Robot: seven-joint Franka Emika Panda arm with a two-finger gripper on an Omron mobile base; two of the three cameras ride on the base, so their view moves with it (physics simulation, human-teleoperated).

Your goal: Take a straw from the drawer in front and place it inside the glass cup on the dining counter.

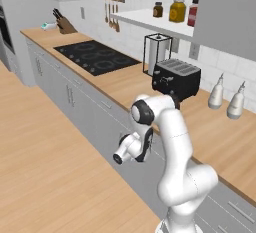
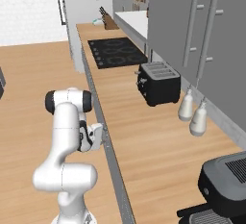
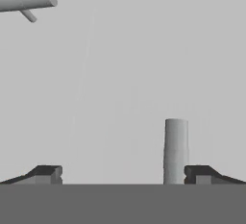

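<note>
The gripper (image 3: 123,174) stood wide apart with nothing between its fingertips (image 3: 47,173), facing a light grey cabinet front (image 3: 134,74) at close range. A slim bar handle (image 3: 176,151) rose just beside the right fingertip, and another bar handle (image 3: 26,1) lay at the far left. In the left base view the arm's hand (image 1: 131,148) hung low against the grey fronts under the wood-topped counter (image 1: 125,84), near the black toaster (image 1: 176,79) and the cooktop (image 1: 96,57).
</note>
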